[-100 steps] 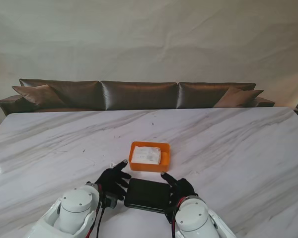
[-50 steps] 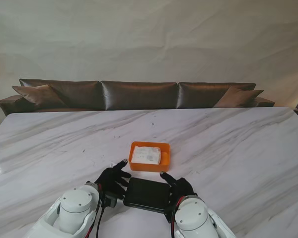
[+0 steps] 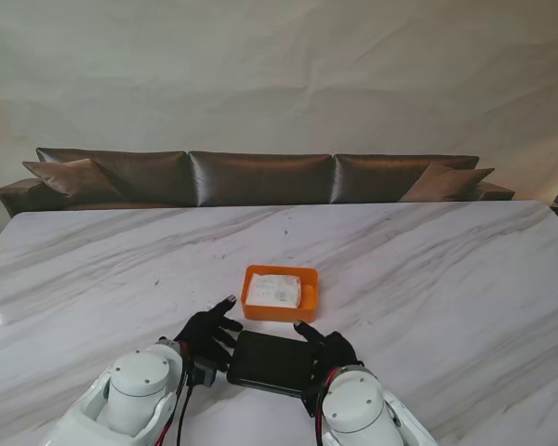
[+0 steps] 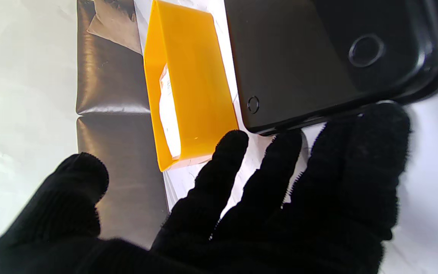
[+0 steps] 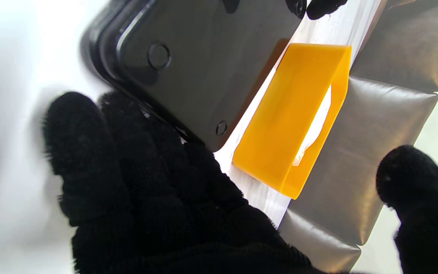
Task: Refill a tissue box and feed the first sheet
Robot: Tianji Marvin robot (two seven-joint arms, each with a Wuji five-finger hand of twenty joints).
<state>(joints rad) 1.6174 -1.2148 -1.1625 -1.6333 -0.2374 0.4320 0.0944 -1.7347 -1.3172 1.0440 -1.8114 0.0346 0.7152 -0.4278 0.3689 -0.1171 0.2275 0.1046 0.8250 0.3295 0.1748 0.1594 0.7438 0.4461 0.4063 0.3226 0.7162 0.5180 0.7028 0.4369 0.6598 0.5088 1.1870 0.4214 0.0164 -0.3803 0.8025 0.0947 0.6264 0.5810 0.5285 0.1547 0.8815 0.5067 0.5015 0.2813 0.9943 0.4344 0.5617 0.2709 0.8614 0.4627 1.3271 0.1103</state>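
A flat black tissue box lies on the marble table close to me, between my two black-gloved hands. My left hand has its fingertips against the box's left end, thumb spread wide. My right hand presses its fingers against the right end of the box, thumb also held apart. Just beyond the box stands an orange tray holding a white tissue pack. The tray nearly touches the box's far edge.
The white marble table stretches far to both sides and away from me. A dark brown sofa runs along its far edge. My two white forearms stand at the near edge, either side of the middle.
Both hands and the black box between them have shifted slightly away from me and to the left, closing the gap to the orange tray.
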